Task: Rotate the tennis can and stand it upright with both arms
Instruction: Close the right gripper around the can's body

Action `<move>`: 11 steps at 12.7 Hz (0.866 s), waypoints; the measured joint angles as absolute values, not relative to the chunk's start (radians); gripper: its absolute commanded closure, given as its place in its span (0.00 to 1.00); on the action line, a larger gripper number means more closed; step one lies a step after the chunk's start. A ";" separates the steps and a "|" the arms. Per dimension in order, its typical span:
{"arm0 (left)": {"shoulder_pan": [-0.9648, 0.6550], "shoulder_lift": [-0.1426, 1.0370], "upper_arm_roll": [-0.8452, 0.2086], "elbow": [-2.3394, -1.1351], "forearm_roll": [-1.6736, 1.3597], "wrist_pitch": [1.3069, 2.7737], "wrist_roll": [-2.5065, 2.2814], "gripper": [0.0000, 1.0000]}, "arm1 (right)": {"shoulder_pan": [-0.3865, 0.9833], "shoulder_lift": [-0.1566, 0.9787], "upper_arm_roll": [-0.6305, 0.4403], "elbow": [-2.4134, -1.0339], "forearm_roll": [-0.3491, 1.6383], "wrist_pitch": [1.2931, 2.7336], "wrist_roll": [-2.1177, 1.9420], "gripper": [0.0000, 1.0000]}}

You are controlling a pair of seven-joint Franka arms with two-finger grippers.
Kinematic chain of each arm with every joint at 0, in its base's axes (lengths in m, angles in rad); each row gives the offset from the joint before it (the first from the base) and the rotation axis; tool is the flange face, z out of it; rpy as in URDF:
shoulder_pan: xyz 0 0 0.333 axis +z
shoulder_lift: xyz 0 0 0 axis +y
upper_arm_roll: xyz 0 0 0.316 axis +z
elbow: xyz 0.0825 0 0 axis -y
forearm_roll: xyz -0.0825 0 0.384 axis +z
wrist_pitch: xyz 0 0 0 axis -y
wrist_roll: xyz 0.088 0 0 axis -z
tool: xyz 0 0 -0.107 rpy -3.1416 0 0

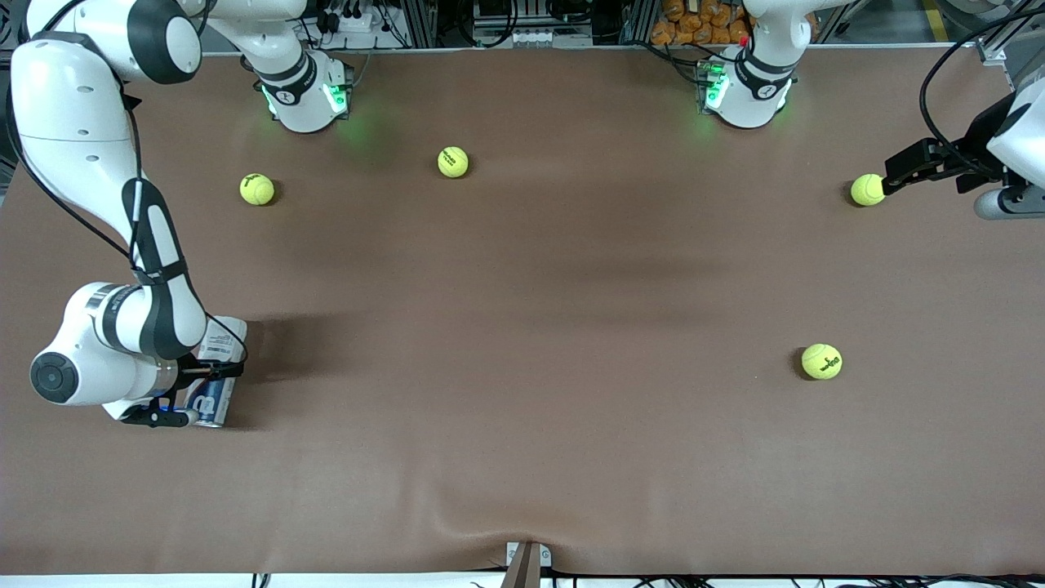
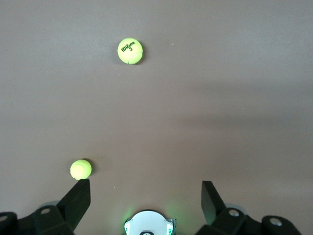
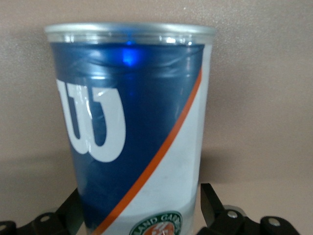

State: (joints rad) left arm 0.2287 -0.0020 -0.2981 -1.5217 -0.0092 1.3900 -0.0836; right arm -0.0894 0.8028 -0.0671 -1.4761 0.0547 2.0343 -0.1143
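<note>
The tennis can (image 1: 219, 371) lies on its side on the brown table (image 1: 522, 425), at the right arm's end and nearer to the front camera than most of the balls. From the front its white half and navy half show, with the silver rim at the end nearer the camera; much of its length is covered by the right arm's wrist. In the right wrist view the tennis can (image 3: 134, 132) fills the frame: a navy label with a large white "W", an orange diagonal stripe, a white field under it, a round green-edged emblem cut off at the frame's edge, and a clear silver-toned rim. The right gripper (image 1: 204, 394) is down at the can, its fingers (image 3: 210, 203) spread wide on either side of the body; whether the pads touch the can cannot be told. The left gripper (image 1: 890, 175) is high over the left arm's end of the table, fingers (image 2: 76, 198) spread apart and holding nothing, with a tennis ball (image 1: 867, 189) on the table showing just at its tip from the front. Three more yellow-green balls lie well apart: one (image 1: 821, 361) nearer the camera, one (image 1: 452, 162) near the bases, one (image 1: 257, 189) toward the right arm's end. The left arm is mostly cut off by the frame edge.
</note>
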 measured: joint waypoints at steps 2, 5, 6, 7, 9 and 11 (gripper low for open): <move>0.229 -0.012 -0.299 -1.534 -0.031 1.390 -0.084 0.00 | -0.089 0.804 -0.067 -1.476 0.054 2.040 -0.144 0.60; 0.229 -0.028 -0.304 -1.555 -0.037 1.389 -0.084 0.00 | -0.089 0.800 -0.065 -1.473 0.054 2.035 -0.199 0.58; 0.229 -0.030 -0.313 -1.558 -0.037 1.389 -0.084 0.00 | -0.088 0.797 -0.065 -1.470 0.054 2.031 -0.232 0.58; 0.228 -0.030 -0.322 -1.560 -0.037 1.389 -0.084 0.00 | -0.085 0.791 -0.063 -1.465 0.054 2.027 -0.262 0.56; 0.228 -0.031 -0.330 -1.563 -0.037 1.389 -0.084 0.00 | -0.068 0.776 -0.056 -1.446 0.054 2.002 -0.318 0.54; 0.228 -0.031 -0.335 -1.569 -0.037 1.389 -0.084 0.00 | -0.039 0.730 -0.052 -1.434 0.054 1.941 -0.403 0.51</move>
